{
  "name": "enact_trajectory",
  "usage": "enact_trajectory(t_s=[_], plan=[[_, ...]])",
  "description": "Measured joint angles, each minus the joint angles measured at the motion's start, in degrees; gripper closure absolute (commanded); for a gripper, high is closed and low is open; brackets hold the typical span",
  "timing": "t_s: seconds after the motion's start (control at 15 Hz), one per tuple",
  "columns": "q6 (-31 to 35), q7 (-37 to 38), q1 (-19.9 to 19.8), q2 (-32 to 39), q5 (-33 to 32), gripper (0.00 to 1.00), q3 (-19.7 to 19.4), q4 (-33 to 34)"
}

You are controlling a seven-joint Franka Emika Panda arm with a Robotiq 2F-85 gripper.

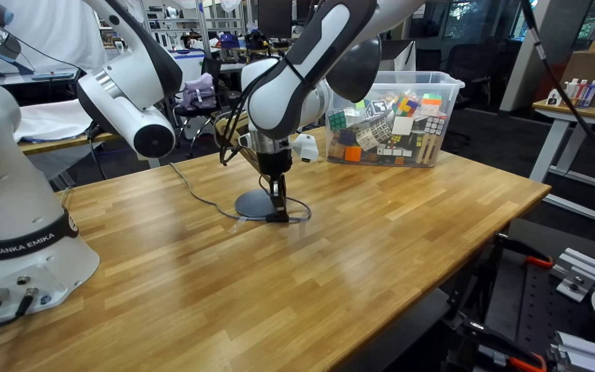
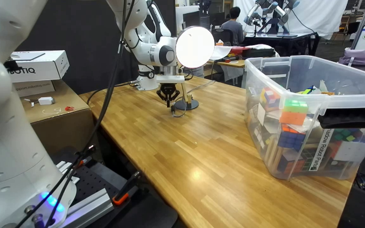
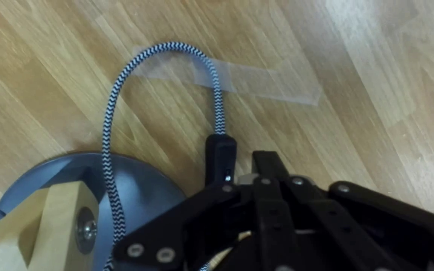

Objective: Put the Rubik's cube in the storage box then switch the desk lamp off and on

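Wrist view crops desk lamp (image 3: 68, 210)

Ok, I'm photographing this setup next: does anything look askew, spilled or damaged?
Nothing stands out in what shows: the storage box sits upright, the desk lamp stands lit, and clear tape crosses the looped cord, which shows no visible fraying.

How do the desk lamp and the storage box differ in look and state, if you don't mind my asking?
The desk lamp has a round, opaque grey base, while the storage box is rectangular and see-through. The lamp is slender, with a jointed arm, whereas the box is broad and bulky. The lamp is lit, glowing white; the box is open-topped, holding several puzzle cubes. Both stand on the same wooden table.
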Motion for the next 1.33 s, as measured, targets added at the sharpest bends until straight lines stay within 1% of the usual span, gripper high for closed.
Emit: enact_trajectory(t_s=[0.67, 1.33], plan=[[0.0, -3.8, -0.3, -0.2, 0.0, 0.99, 0.0, 1.3], [0.0, -3.7, -0.3, -0.1, 0.0, 0.99, 0.0, 1.2]])
